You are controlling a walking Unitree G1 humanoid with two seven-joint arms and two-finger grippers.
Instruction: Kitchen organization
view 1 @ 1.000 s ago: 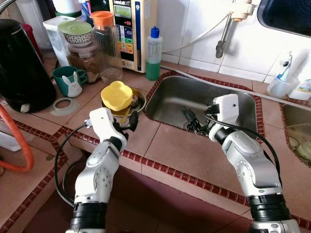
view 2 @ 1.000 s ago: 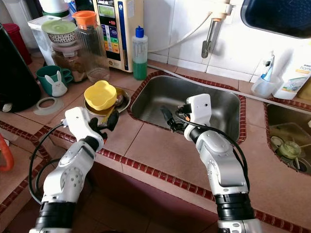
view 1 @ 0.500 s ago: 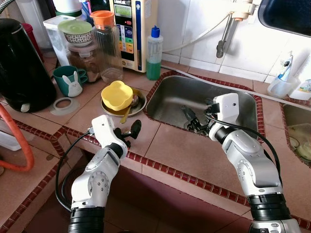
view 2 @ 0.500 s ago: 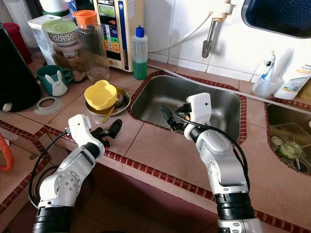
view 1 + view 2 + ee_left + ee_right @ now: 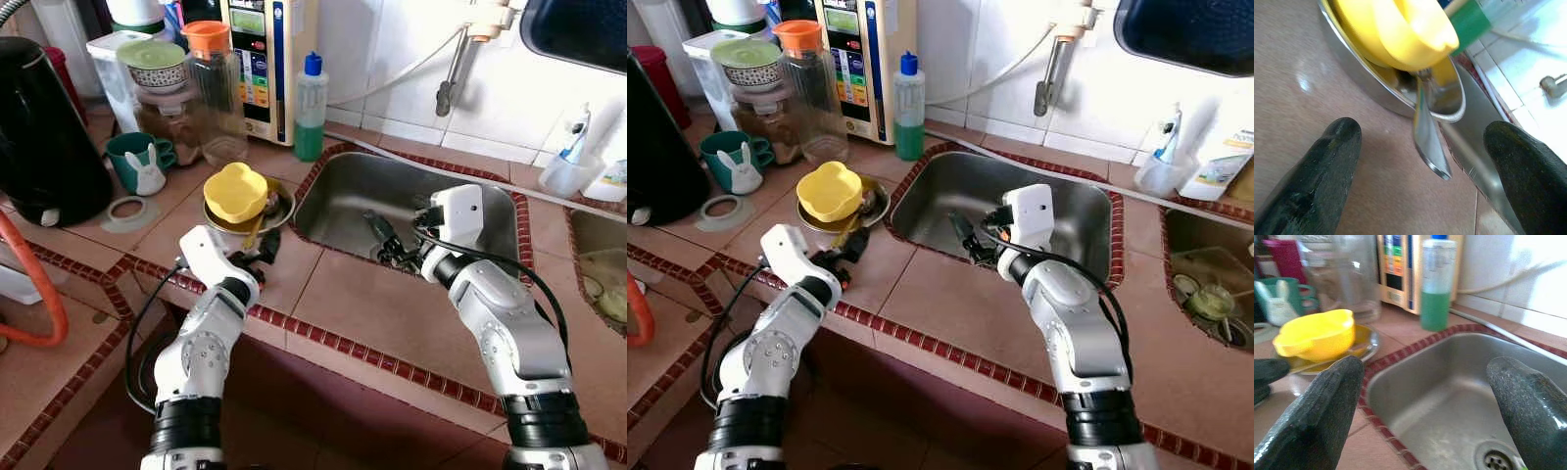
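Our left gripper [image 5: 1420, 171], fingers spread, sat low on the glossy brown tile with a thin shiny spoon handle [image 5: 1426, 139] jutting toward it between the fingers. Just beyond lay the round steel plate [image 5: 281, 210] carrying a lobed yellow bowl [image 5: 235, 191]. Our right gripper [image 5: 1425, 406], also open, hung over the smooth steel sink [image 5: 345, 201]; a green soap bottle [image 5: 310, 96] stood behind.

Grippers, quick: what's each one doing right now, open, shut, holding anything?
Left gripper: open, empty, fingers either side of the spoon handle sticking out of the metal bowl.
Right gripper: open, empty, over the sink.
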